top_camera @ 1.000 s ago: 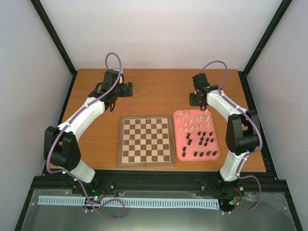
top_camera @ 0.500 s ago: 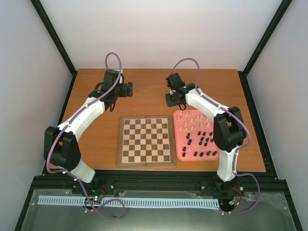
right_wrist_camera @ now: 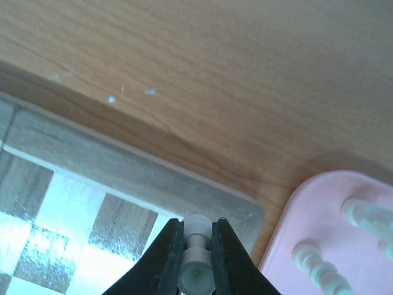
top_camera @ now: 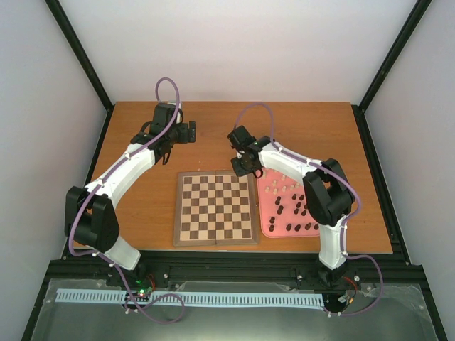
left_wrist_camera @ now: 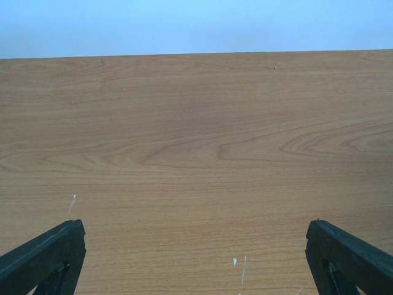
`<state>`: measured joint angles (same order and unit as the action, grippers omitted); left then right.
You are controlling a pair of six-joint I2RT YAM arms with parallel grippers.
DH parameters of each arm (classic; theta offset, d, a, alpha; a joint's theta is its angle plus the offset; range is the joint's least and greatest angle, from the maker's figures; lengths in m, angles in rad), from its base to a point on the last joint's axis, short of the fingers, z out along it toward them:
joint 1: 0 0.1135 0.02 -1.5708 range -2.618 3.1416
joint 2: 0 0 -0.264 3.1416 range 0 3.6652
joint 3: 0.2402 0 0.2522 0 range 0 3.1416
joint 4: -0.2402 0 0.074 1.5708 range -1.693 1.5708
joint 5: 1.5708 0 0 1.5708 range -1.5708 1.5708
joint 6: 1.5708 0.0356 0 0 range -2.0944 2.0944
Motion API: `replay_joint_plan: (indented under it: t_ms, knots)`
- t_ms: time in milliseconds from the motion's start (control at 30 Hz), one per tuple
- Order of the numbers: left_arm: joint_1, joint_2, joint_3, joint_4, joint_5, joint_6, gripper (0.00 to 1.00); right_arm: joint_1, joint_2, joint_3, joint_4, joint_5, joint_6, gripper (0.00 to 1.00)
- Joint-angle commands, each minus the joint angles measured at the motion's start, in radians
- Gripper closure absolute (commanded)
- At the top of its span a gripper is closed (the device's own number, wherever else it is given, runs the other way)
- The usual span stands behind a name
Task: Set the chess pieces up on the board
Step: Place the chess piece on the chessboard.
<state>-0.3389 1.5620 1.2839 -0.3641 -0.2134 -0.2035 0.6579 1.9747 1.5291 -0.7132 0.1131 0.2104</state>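
Note:
The board (top_camera: 216, 208) lies in the middle of the table with bare squares. My right gripper (top_camera: 245, 167) hangs over the board's far right corner (right_wrist_camera: 242, 212), shut on a cream chess piece (right_wrist_camera: 198, 258) held between its black fingers (right_wrist_camera: 164, 255). The other chess pieces, cream (top_camera: 281, 176) and dark (top_camera: 298, 206), stand on the pink tray (top_camera: 266, 222) right of the board; cream ones (right_wrist_camera: 313, 261) show in the right wrist view. My left gripper (top_camera: 190, 132) is open over bare table beyond the board's far left corner, fingers (left_wrist_camera: 46, 255) wide apart, nothing between them.
The pink tray's corner (right_wrist_camera: 313, 203) lies just right of the board's corner, with a strip of table between. Black frame posts and white walls close the table at the back and sides.
My right arm has swung left from above the tray's far edge to the board's far right corner, carrying the cream piece. The left arm has not moved.

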Motion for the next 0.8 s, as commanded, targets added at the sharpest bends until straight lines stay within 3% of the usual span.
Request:
replay_joint_plan:
  t_ms: [0,767]
  knots:
    - [-0.005,0.002,0.025,-0.010,-0.003,0.011,0.00,0.014,-0.005,-0.049,0.002,-0.013,0.021,0.88]
    - [-0.005,0.013,0.031,-0.013,0.001,0.009,0.00,0.039,0.010,-0.059,0.020,-0.020,0.027,0.88]
